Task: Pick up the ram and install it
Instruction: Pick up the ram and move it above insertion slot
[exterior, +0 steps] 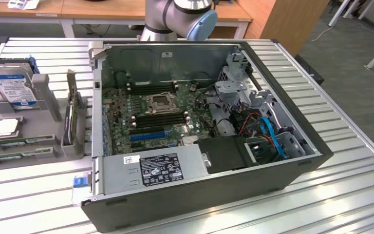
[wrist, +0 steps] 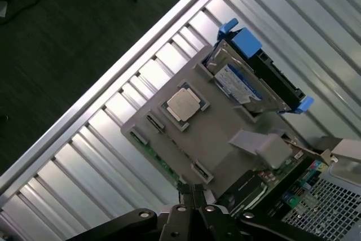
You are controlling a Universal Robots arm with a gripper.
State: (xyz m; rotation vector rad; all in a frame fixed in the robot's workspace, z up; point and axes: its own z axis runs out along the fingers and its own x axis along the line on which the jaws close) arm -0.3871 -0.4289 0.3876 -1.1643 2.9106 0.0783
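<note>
The bench (exterior: 343, 195) is carrying an open case (exterior: 206, 204), lying on its side with its motherboard (exterior: 174, 109) facing up, one blue slot (exterior: 149, 135) showing on it and one power supply (exterior: 154, 168) sitting along the near wall. Just beside the case, on the exterior view's left, a grey holder (exterior: 47, 114) is standing with one hard drive (exterior: 11, 85) leaning upright in it, one CPU (exterior: 5, 126) lying flat, and one dark card (exterior: 73, 114) standing on edge in the holder's end next to the case. Two green sticks of ram (exterior: 23, 142) are standing on their long edges, side by side, in the holder's near slots, well apart from the motherboard. The arm (exterior: 180, 14) is rising behind the case. In the wrist view the tool (wrist: 190, 193) is hanging over the holder (wrist: 220, 134) with its fingers pressed together, pinching nothing; the ram (wrist: 161, 161) is standing along the holder's edge with one end just beside the fingertips, and the CPU (wrist: 183, 104) and hard drive (wrist: 248, 83) are sitting farther off.
</note>
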